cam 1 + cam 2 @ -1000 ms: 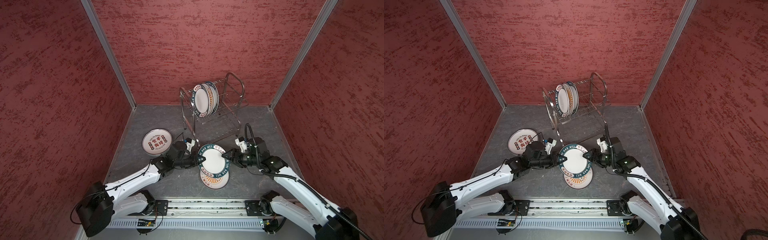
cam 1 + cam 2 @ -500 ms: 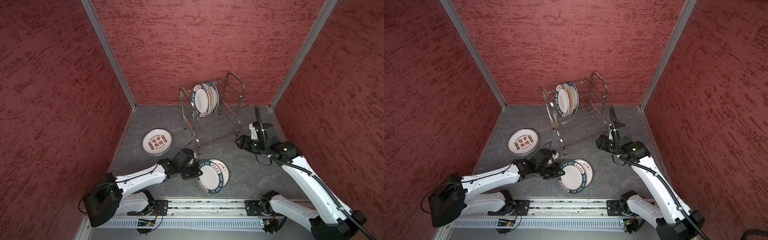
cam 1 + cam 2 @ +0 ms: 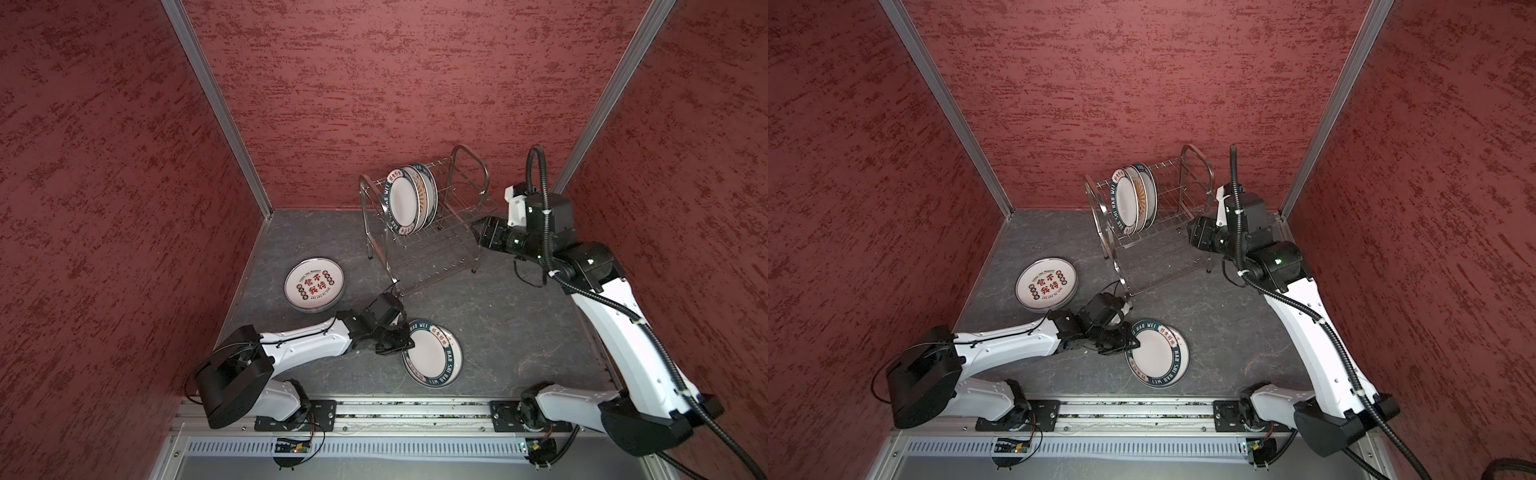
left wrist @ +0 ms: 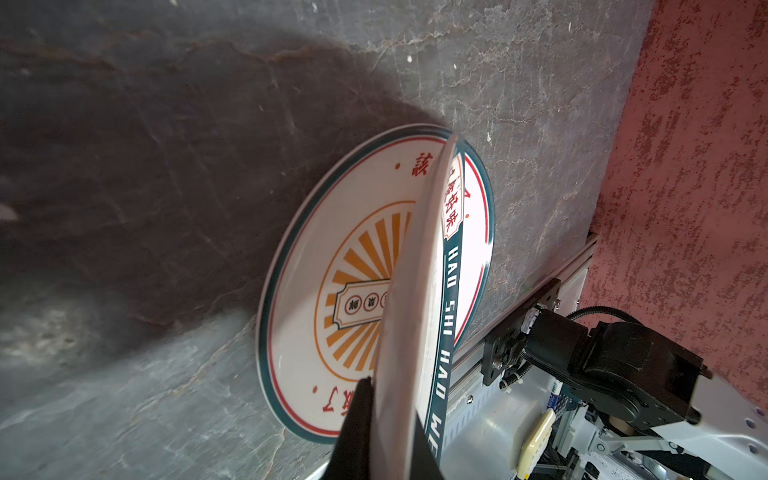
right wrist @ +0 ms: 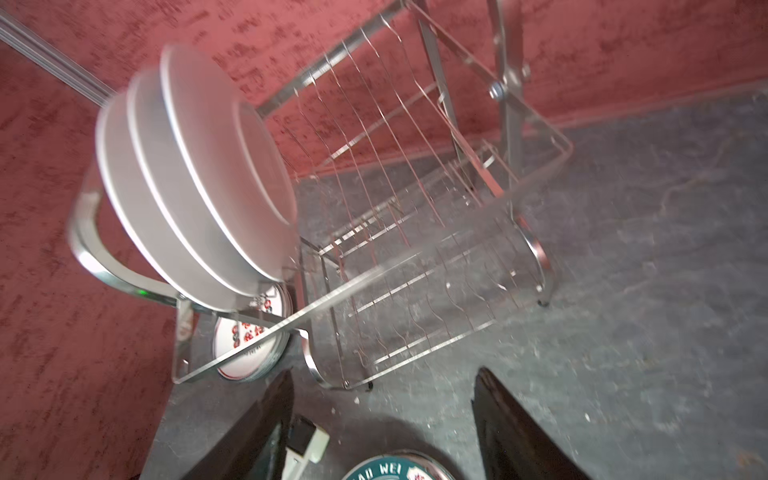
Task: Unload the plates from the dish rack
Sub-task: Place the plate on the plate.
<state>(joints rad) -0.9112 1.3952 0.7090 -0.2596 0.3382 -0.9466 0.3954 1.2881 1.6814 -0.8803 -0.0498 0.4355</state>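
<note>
In left gripper (image 3: pixel 405 343): lettered plate (image 3: pixel 432 356), tilted over sunburst plate (image 4: pixel 316 266) flat on table (image 3: pixel 519 324). Off to its side: character plate (image 3: pixel 314 284), flat. Ahead of right gripper (image 5: pixel 382 428): dish rack (image 3: pixel 432 249), three plates (image 3: pixel 402 201) upright in upper tier.

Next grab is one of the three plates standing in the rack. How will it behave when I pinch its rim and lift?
The plates look like glossy glazed ceramic: likely rigid, heavyish, and slippery in a rim pinch. They stand on edge, packed close, so lifting one may rock its neighbours. The dish rack is thin wire and might shift.
</note>
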